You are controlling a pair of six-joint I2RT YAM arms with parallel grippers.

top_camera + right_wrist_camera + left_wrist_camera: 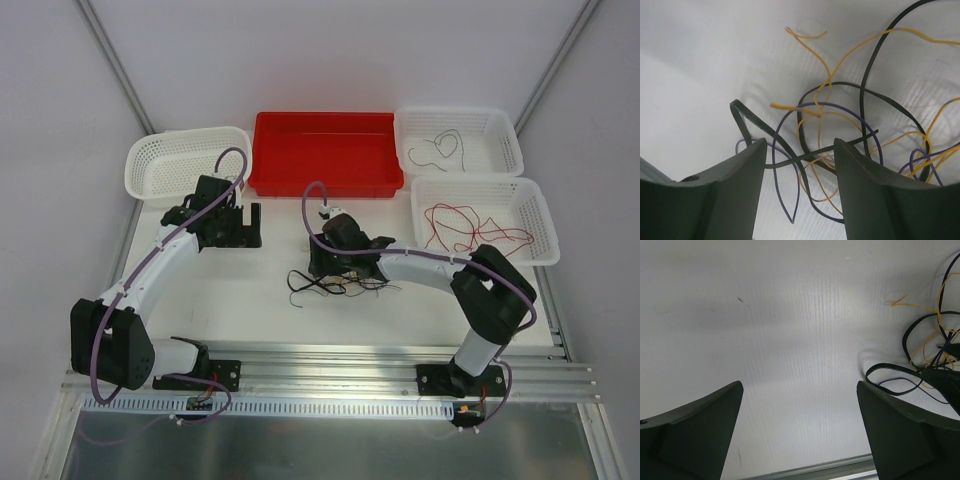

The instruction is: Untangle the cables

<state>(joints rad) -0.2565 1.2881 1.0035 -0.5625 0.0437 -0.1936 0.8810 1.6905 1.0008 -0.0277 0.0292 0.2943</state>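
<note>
Tangled cables (338, 284) in the middle of the table (250, 305), some strands between the part-open, not yet pinching right claw (799, 146); left claw (800, 386) wide open, empty, nearby.

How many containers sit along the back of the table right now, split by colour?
White baskets: 3
Red bin: 1
Total: 4

A red bin (325, 186) stands between white baskets (150, 186).
</note>
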